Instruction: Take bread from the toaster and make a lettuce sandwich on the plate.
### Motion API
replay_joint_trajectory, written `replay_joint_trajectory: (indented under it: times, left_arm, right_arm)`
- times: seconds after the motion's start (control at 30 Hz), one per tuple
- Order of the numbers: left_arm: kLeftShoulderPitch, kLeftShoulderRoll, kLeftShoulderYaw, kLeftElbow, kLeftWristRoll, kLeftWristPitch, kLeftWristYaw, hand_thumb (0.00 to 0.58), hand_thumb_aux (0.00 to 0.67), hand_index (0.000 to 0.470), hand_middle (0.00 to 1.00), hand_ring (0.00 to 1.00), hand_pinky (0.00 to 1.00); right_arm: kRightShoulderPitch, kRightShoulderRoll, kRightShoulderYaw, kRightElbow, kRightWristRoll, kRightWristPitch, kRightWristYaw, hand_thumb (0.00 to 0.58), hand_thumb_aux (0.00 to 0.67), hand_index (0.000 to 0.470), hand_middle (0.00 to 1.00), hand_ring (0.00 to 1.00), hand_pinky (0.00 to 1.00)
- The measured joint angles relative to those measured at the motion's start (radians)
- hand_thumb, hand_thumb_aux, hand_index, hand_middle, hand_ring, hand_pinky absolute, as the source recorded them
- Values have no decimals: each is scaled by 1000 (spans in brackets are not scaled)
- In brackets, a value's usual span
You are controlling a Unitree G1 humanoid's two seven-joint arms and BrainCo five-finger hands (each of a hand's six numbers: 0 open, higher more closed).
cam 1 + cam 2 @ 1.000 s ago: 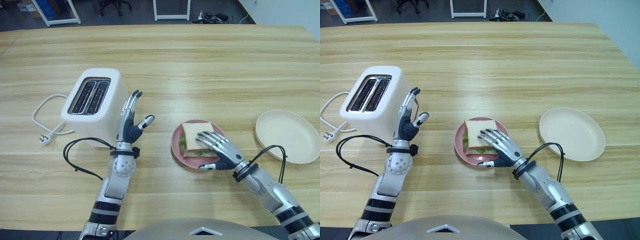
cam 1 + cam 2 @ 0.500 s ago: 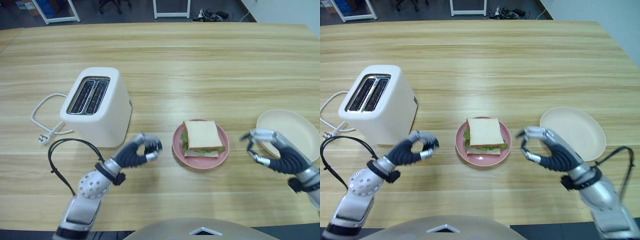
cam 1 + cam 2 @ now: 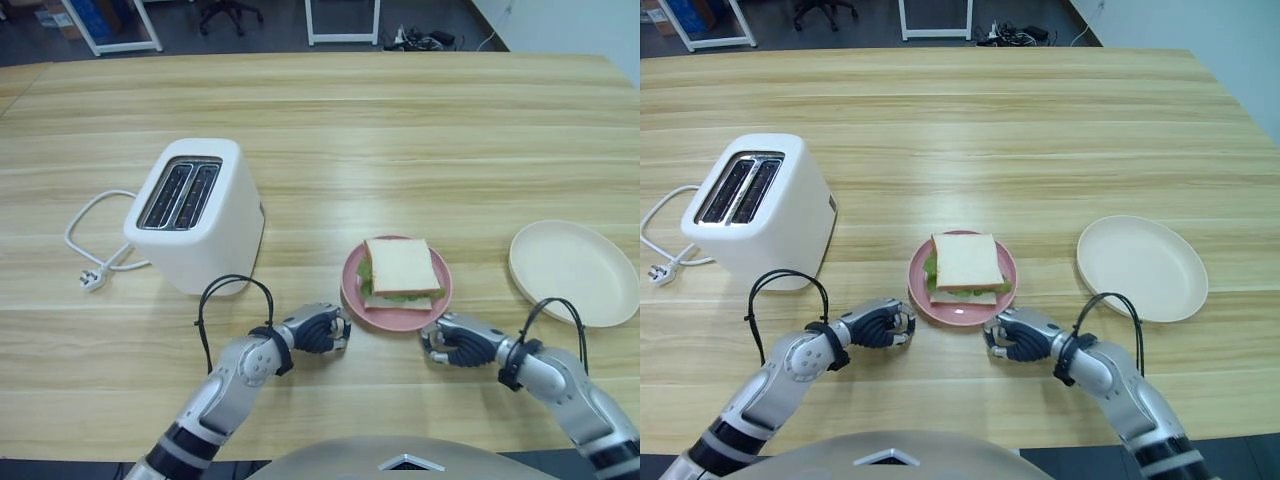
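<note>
While the sandwich (image 3: 400, 268), bread over lettuce, sat on the pink plate (image 3: 395, 321) mid-table, both hands lay curled into empty fists on the wood: the left hand (image 3: 318, 330) at the plate's seven o'clock, the right hand (image 3: 455, 342) at five. The toaster (image 3: 195, 215) stood at ten o'clock and a cream plate (image 3: 572, 272) at three.

One toaster (image 3: 195, 215), one sandwich (image 3: 402, 268), two plates (image 3: 395, 322) (image 3: 575, 272).

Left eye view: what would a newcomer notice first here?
The white-bread lettuce sandwich on the round pink plate, at the front middle of the light wooden table. The robot's left hand and right hand are curled either side of it. A white two-slot toaster stands farther left.
</note>
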Motion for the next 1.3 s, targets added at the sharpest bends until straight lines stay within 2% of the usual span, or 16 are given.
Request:
replay_joint_trajectory:
  times: [0.13,0.3,0.33,0.37,0.4,0.43,0.47,0.5,0.53,0.67,0.73,0.77,0.8,0.9,1.03,1.3]
  left_arm:
    - [-128,-66,-7,162,20,-29,76,580,670,470,1000,1000,1000]
    - [-336,-133,-8,451,27,-83,194,580,670,470,1000,1000,1000]
    - [-367,-141,-7,501,27,-96,222,577,623,437,1000,1000,1000]
    - [-388,-144,-7,548,28,-108,249,540,494,347,1000,1000,1000]
    - [-393,-140,-2,564,28,-116,265,322,223,157,957,957,957]
    - [-379,-129,7,549,26,-130,269,0,0,0,773,773,773]
    - [-348,-111,27,497,-4,-145,257,0,0,0,0,0,0]
    - [-293,-88,55,424,-56,-166,234,0,0,0,0,0,0]
    - [-230,-73,80,362,-113,-190,213,0,0,0,0,0,0]
    - [-129,-105,192,137,-396,-279,182,0,0,0,0,0,0]
    - [-155,-189,293,119,-525,-328,247,0,0,0,0,0,0]
    - [-212,-244,364,177,-563,-353,324,0,0,0,0,0,0]
    - [-271,-266,404,263,-567,-373,378,0,0,0,0,0,0]
    - [-341,-344,481,530,-611,-403,464,0,0,0,0,0,0]
    - [-416,-381,571,779,-653,-473,509,0,0,0,0,0,0]
    - [-491,-409,572,880,-646,-580,497,0,0,0,0,0,0]
  right_arm:
    - [-130,71,42,115,-64,7,-95,580,670,470,1000,1000,1000]
    - [-327,172,105,349,-183,11,-306,580,670,470,1000,1000,1000]
    - [-355,184,116,392,-201,7,-351,580,670,470,1000,1000,1000]
    - [-374,190,126,423,-216,0,-386,580,670,470,1000,1000,1000]
    - [-371,189,127,422,-216,-12,-401,580,670,470,1000,1000,1000]
    - [-347,175,122,393,-202,-28,-395,580,670,470,1000,1000,1000]
    - [-307,154,104,338,-145,-52,-363,574,604,424,1000,1000,1000]
    - [-253,126,85,277,-60,-80,-314,508,434,304,1000,1000,1000]
    - [-200,101,60,211,39,-110,-275,0,0,0,0,0,0]
    - [-112,86,-81,0,380,-157,-234,0,0,0,0,0,0]
    - [-146,151,-197,-45,522,-121,-289,0,0,0,0,0,0]
    - [-207,198,-262,-18,560,-84,-348,0,0,0,0,0,0]
    - [-263,222,-296,23,565,-60,-388,0,0,0,0,0,0]
    - [-317,306,-311,167,554,8,-454,0,0,0,0,0,0]
    - [-370,392,-315,372,506,29,-520,0,0,0,0,0,0]
    - [-416,440,-330,482,495,-43,-525,0,0,0,0,0,0]
